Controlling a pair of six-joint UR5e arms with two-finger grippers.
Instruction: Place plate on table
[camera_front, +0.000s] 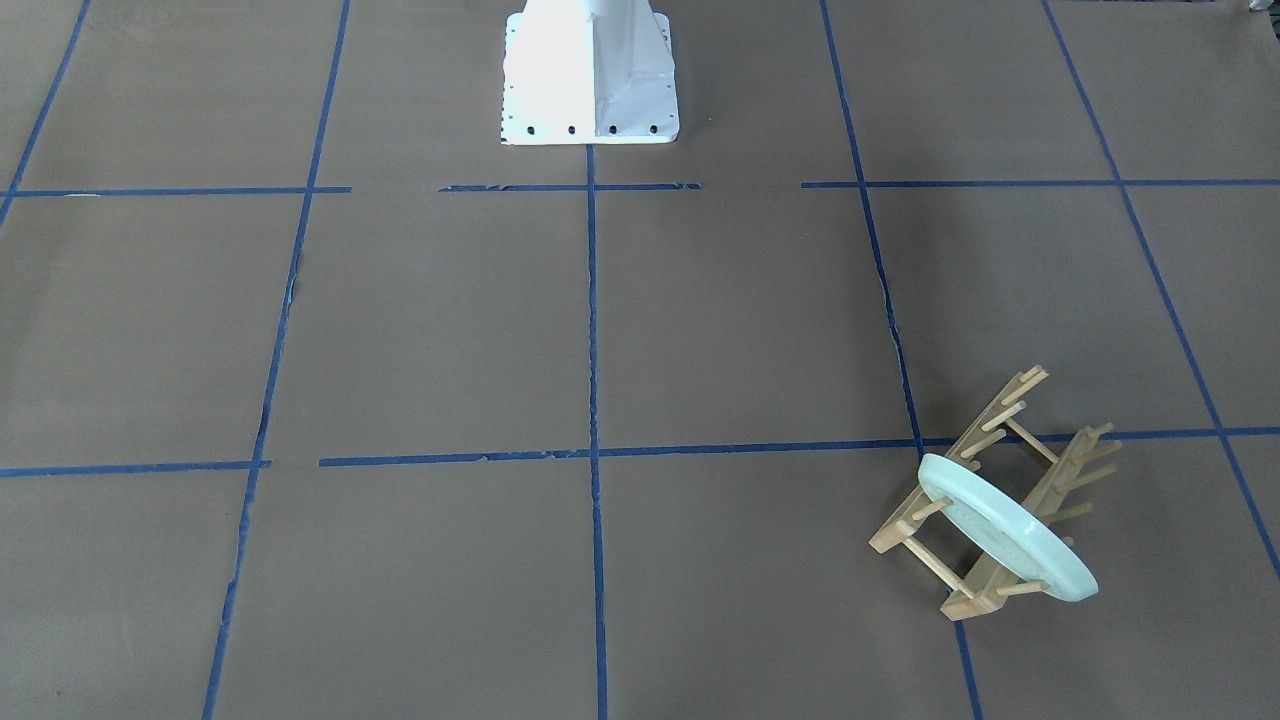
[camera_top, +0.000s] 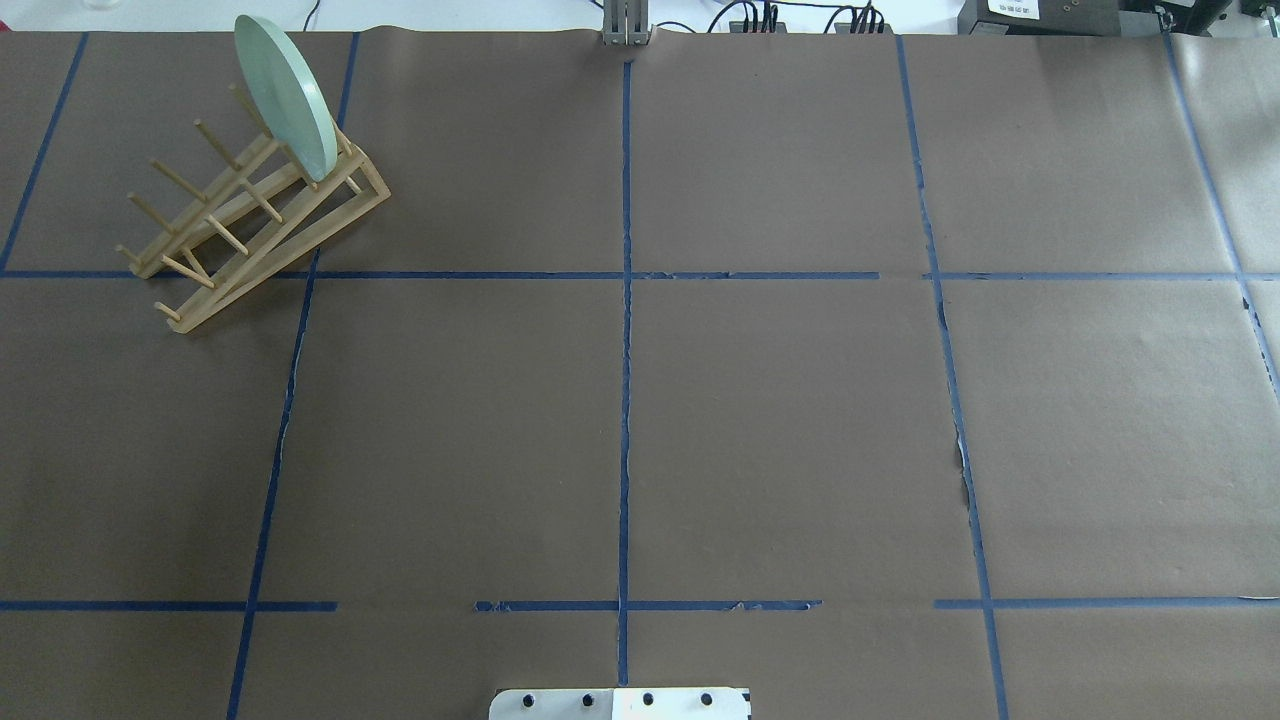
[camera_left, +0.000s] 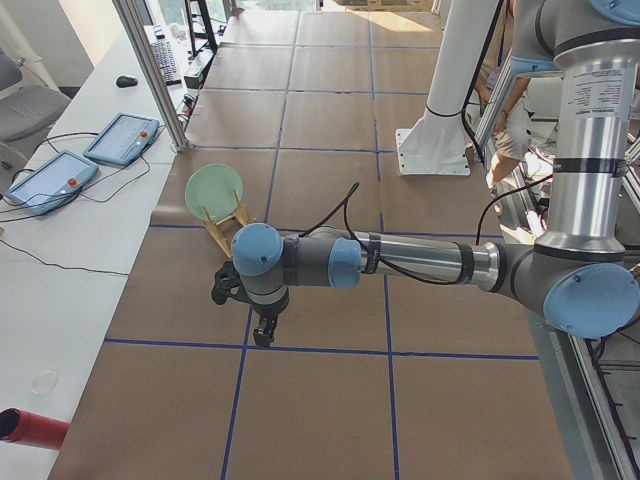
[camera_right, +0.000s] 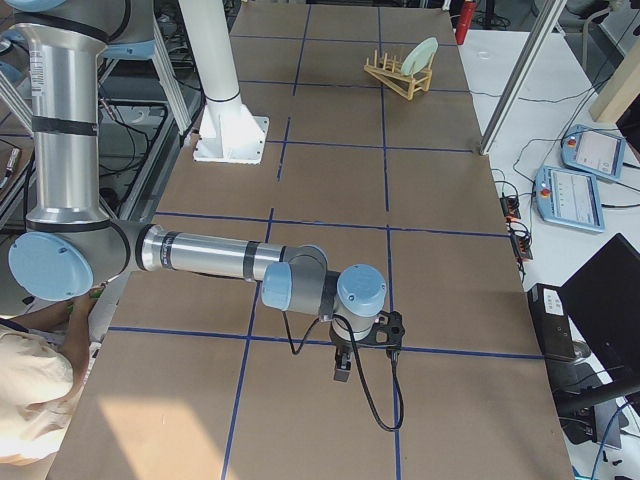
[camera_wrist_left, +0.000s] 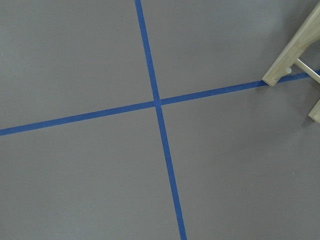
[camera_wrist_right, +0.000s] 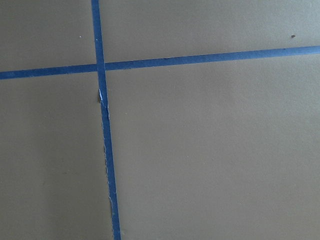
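Note:
The pale mint-green plate (camera_front: 1000, 525) stands on edge in a slot at one end of the wooden pegged rack (camera_front: 985, 420), far left in the overhead view (camera_top: 285, 95). The rack rests on the brown table (camera_top: 780, 420) with its blue tape grid. My left gripper (camera_left: 262, 325) hangs over the table short of the rack and plate (camera_left: 213, 190), apart from them. My right gripper (camera_right: 345, 365) hangs over a tape line far from the plate (camera_right: 420, 55). I cannot tell whether either gripper is open or shut. The left wrist view shows only a rack corner (camera_wrist_left: 292, 50).
The white robot base (camera_front: 590, 80) stands at the table's middle edge. A side bench with control tablets (camera_left: 120, 138) and an aluminium post (camera_left: 150, 70) runs along the far side. A red cylinder (camera_left: 30, 428) lies on the bench. A person (camera_right: 30, 400) sits behind the right arm.

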